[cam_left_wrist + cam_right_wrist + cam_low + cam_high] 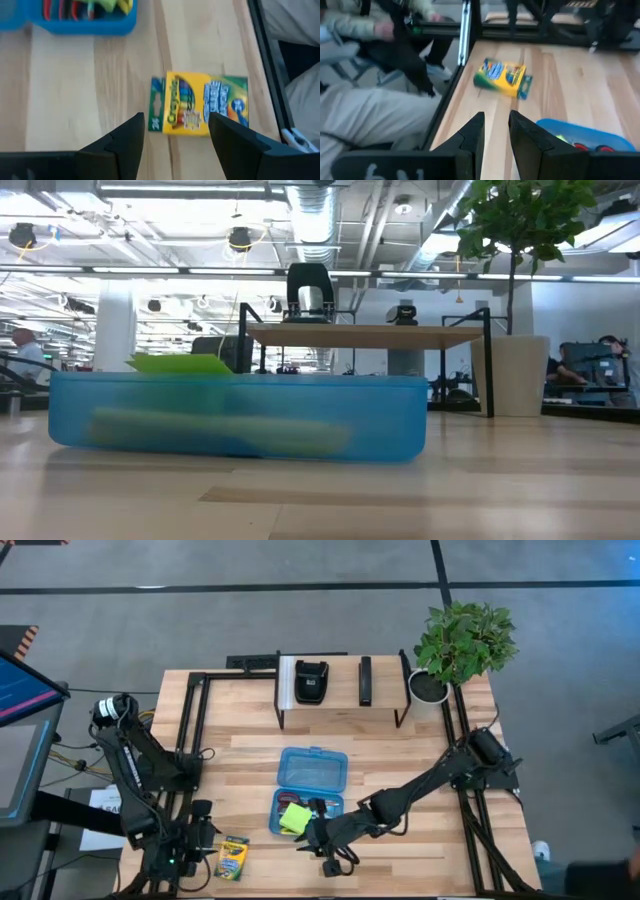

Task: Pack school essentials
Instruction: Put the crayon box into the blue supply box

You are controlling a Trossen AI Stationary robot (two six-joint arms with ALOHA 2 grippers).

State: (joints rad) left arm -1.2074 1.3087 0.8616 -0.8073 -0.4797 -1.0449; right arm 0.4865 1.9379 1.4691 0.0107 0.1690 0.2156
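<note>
From above, the open blue case [311, 785] lies at lower centre of the frame, already holding a green sticky-note pad [293, 819] and other small items, while the crayon box [233, 858] lies outside it at lower left, so packing looks mostly done with that box left. In the left wrist view, the left gripper [176, 137] hangs with fingers half open and empty just over the crayon box [200, 103] at frame centre. In the right wrist view, the right gripper [496, 131], partly parted and holding nothing, hovers at the case's edge [580, 134] at lower right.
</note>
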